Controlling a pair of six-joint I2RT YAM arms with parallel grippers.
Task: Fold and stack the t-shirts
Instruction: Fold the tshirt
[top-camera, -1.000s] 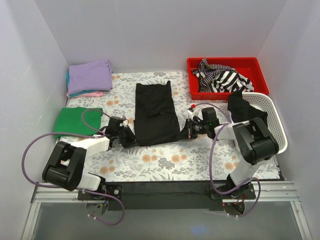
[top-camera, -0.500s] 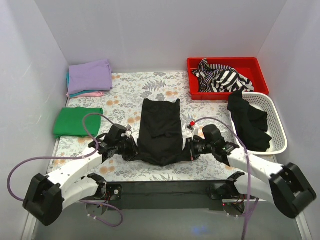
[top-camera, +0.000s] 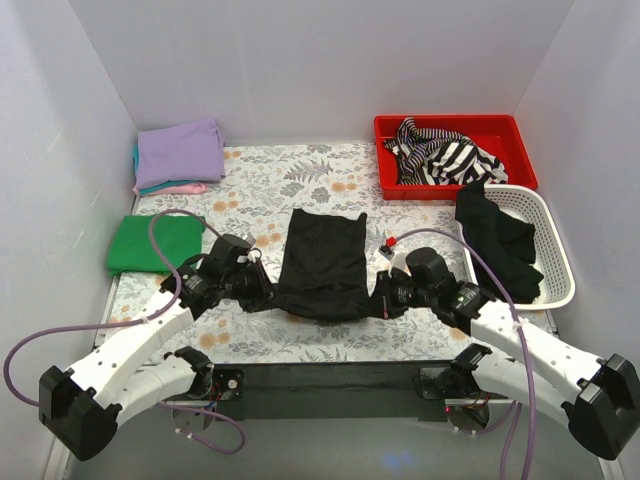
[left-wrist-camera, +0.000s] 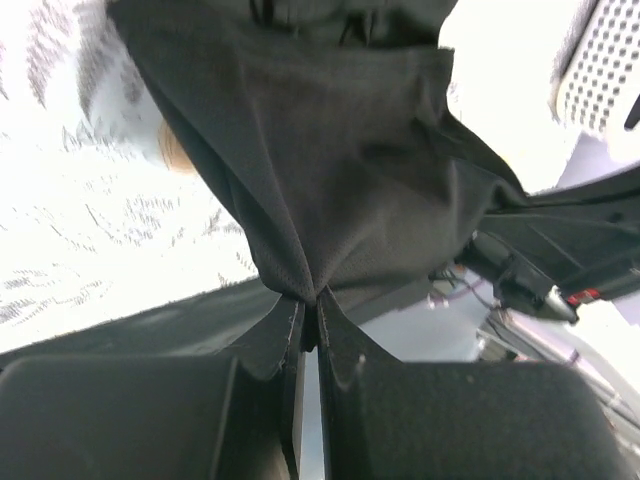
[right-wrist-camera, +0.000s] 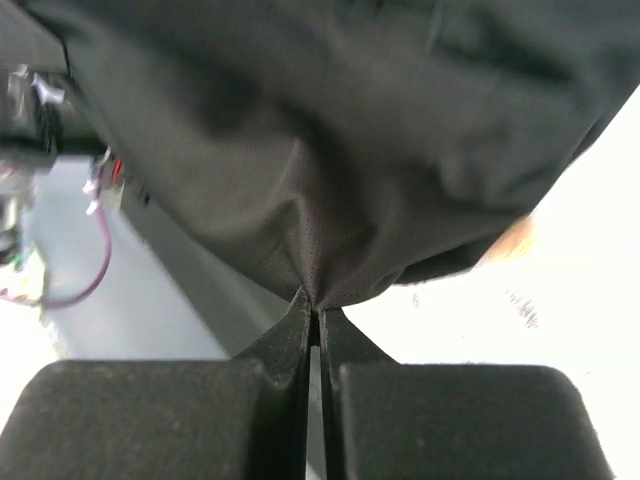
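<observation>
The black t-shirt (top-camera: 322, 262) lies lengthwise on the floral table, its near end lifted between both grippers. My left gripper (top-camera: 262, 294) is shut on its near left corner; the wrist view shows the fabric (left-wrist-camera: 330, 170) pinched at the fingertips (left-wrist-camera: 308, 315). My right gripper (top-camera: 381, 296) is shut on its near right corner, with the cloth (right-wrist-camera: 330, 140) bunched into the fingertips (right-wrist-camera: 316, 312). A folded stack with a lavender shirt (top-camera: 180, 152) on top of teal and pink ones sits at the back left. A folded green shirt (top-camera: 152, 242) lies at the left edge.
A red bin (top-camera: 455, 130) with striped cloth stands at the back right. A white basket (top-camera: 555, 250) with dark clothing hanging over its rim stands at the right. White walls close in the table on three sides.
Both arms have pulled back toward the near edge, dragging the black t-shirt nearer. Its near end has shifted from mid-table toward the front edge.
</observation>
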